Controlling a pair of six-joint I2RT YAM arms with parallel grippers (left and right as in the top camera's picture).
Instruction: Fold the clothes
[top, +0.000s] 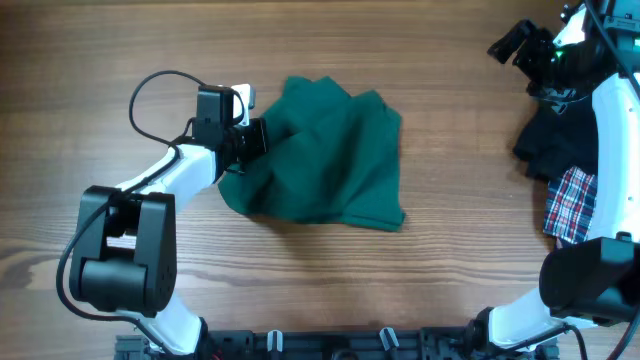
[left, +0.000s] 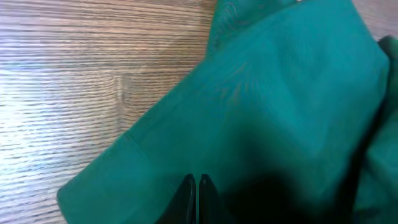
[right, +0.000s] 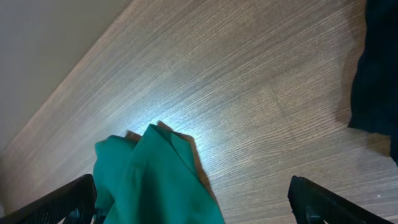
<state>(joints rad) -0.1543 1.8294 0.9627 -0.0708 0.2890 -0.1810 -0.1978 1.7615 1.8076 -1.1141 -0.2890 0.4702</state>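
Note:
The clothes (top: 325, 155) are one dark green garment lying crumpled in the middle of the wooden table (top: 450, 270). My left gripper (top: 250, 138) sits at the garment's left edge, and in the left wrist view its fingers (left: 186, 193) are pressed together with green fabric (left: 273, 106) bunched around the tips. My right gripper (top: 515, 42) hangs high over the far right corner, well away from the garment. In the right wrist view it (right: 199, 205) stands wide open and holds nothing, with the clothes (right: 155, 180) far below it.
A black garment (top: 548, 140) and a red-white-blue plaid cloth (top: 570, 205) lie piled at the right edge beside the right arm. The black garment (right: 379, 68) also shows in the right wrist view. Bare wood surrounds the green garment.

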